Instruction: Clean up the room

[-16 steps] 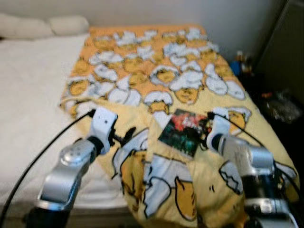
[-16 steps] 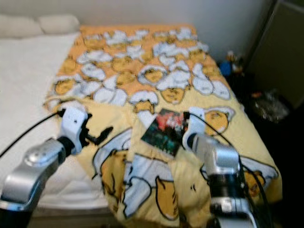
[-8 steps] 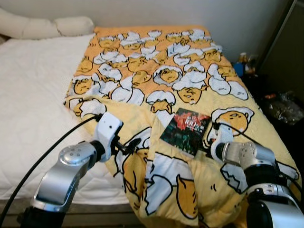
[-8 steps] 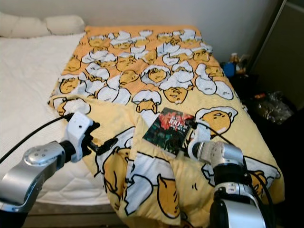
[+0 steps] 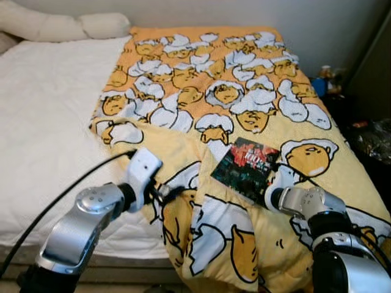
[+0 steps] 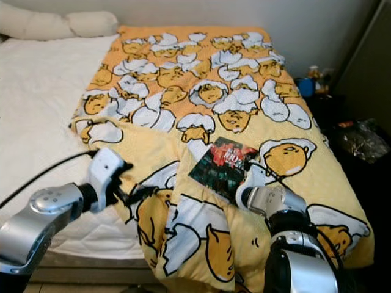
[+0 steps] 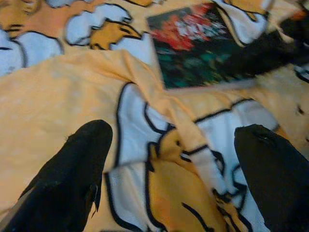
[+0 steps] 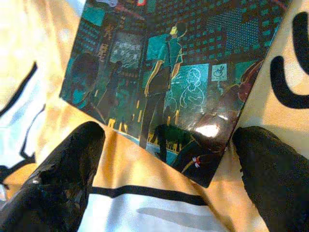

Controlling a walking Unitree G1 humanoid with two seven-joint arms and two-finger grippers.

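Dark glossy paperback book (image 5: 248,169) flat on yellow egg-print blanket (image 5: 214,91), right of centre. Right tool (image 8: 164,159) spread at its near corner; left tool (image 7: 169,159) spread over crumpled fold. Risk: snagging soft cloth with the cover.

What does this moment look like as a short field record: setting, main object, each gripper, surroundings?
setting: bed with white sheet, two pillows at its head
cover: yellow cartoon-print blanket, rumpled at the near edge
main object: dark illustrated book lying flat on the blanket
left gripper: open, over the blanket's rumpled fold, gripping nothing
right gripper: open, fingers either side of the book's near corner, not closed on it
surroundings: dark clutter on the floor to the right of the bed
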